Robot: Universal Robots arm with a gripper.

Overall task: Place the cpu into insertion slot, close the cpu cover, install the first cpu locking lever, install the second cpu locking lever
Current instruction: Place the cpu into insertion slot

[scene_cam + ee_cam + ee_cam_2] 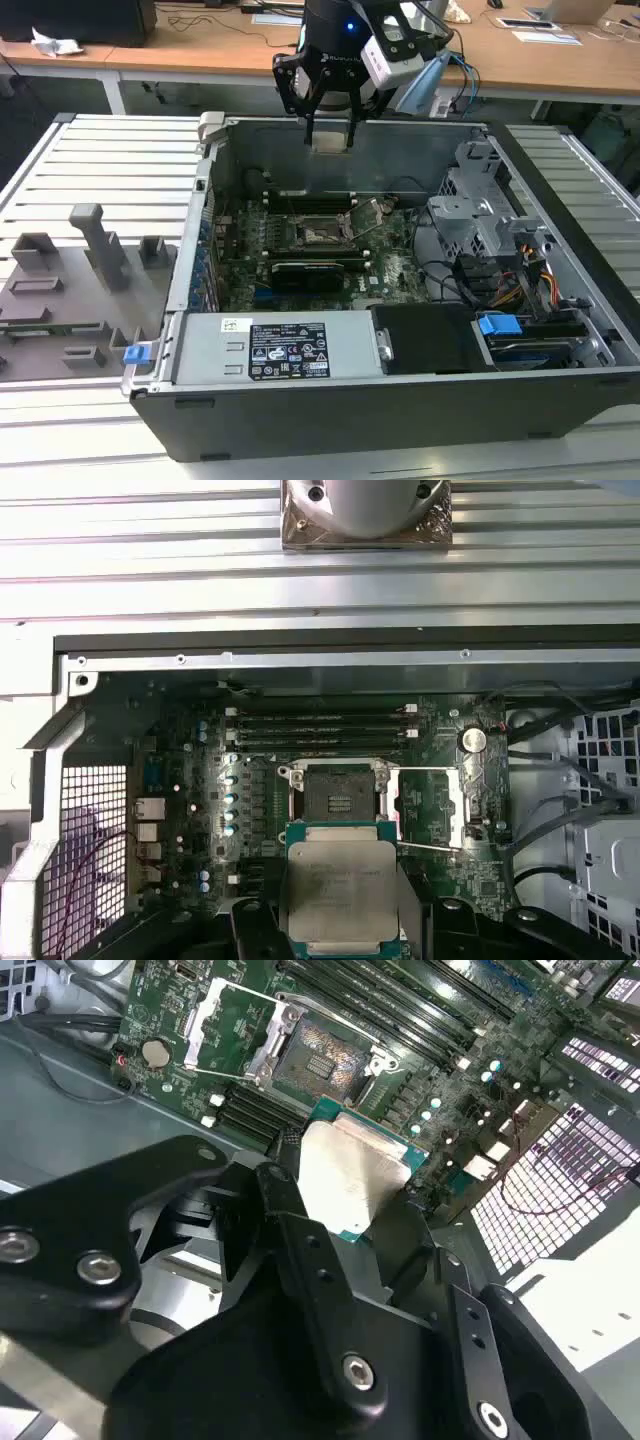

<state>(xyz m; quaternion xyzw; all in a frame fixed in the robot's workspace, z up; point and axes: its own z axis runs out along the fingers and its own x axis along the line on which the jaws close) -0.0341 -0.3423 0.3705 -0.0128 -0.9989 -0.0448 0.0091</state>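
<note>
1 cpu (340,885) sat gripped in the 1 pincer (340,918). The pincer's 2 black fingers (300,1250) were closed on opposite edges of the chip, and its silver top faced up in both wrist views. In the exterior view the cpu hung in the air over the open computer case (400,410), clear of the board.

The 1 insertion slot (338,795) lay on the green motherboard (250,275) with its dark centre uncovered. The 1 cpu cover (432,805) was flipped open just beside the slot, on the side of the 1 round coin cell (472,740).

The case held the motherboard against its wall on the exterior view's left. 1 grey labelled box (280,350) lay along its near wall, and 1 metal drive cage (480,215) with a bundle of cables (530,280) sat toward the exterior view's right. 1 blue tab (498,325) showed inside the case, and 1 blue clip (137,352) sat at its outer corner.

The case lay on a slatted metal table (110,160). 1 grey moulded fixture (70,290) rested near the table's edge on the exterior view's left.
</note>
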